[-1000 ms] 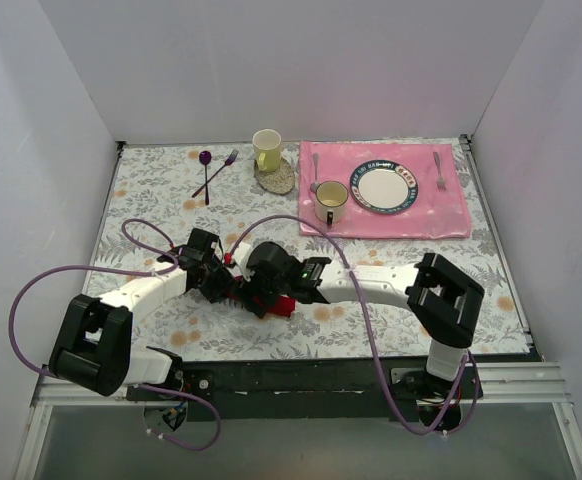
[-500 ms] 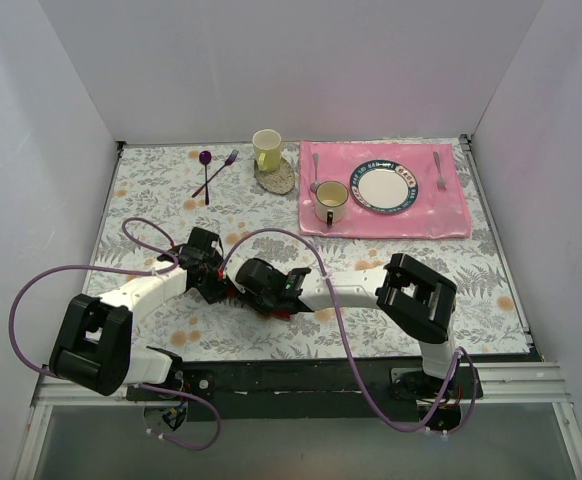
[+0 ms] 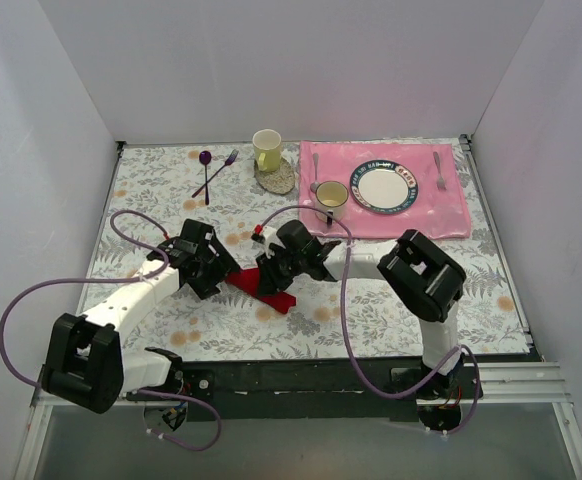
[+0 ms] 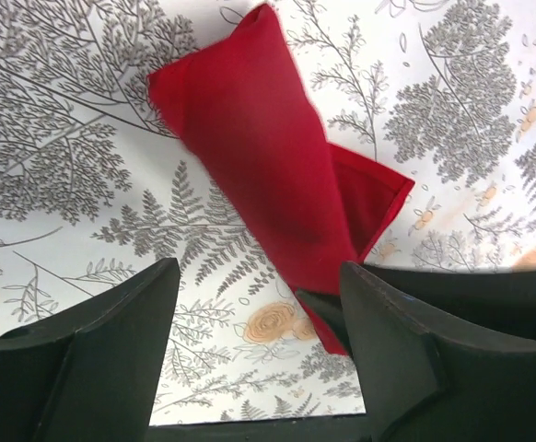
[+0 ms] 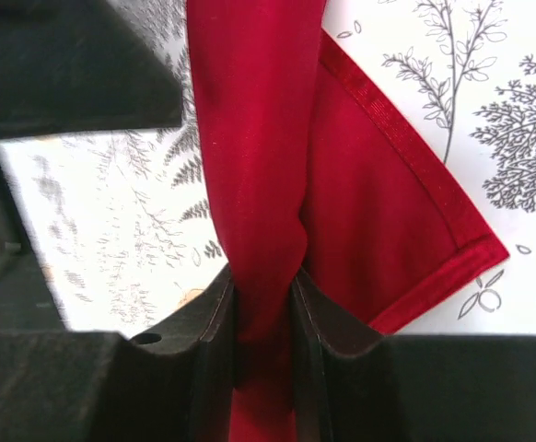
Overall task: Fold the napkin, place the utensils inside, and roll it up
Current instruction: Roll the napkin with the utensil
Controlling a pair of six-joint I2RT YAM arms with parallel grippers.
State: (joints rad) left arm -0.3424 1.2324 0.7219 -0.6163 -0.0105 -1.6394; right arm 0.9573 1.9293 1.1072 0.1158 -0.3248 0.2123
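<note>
The red napkin (image 3: 276,298) lies as a narrow roll on the flowered table, with a flat corner sticking out to one side. My right gripper (image 5: 263,299) is shut on one end of the roll (image 5: 254,138); from above, that gripper (image 3: 269,280) sits just right of centre. The left gripper (image 4: 254,364) stands open over the table with the napkin roll (image 4: 268,157) just ahead of its right finger (image 4: 406,359), nothing between the jaws. From above, the left gripper (image 3: 223,274) is at the roll's left end. The utensils are in view from above.
At the back right a pink placemat (image 3: 441,215) carries a plate (image 3: 382,187), a mug (image 3: 330,202), a silver fork (image 3: 439,170) and a spoon (image 3: 314,170). A yellow mug (image 3: 266,149) stands on a coaster, and a purple spoon-and-fork pair (image 3: 211,172) lies at the back left.
My right gripper has shut on the napkin roll. The left gripper has opened, let go, and shifted slightly back.
</note>
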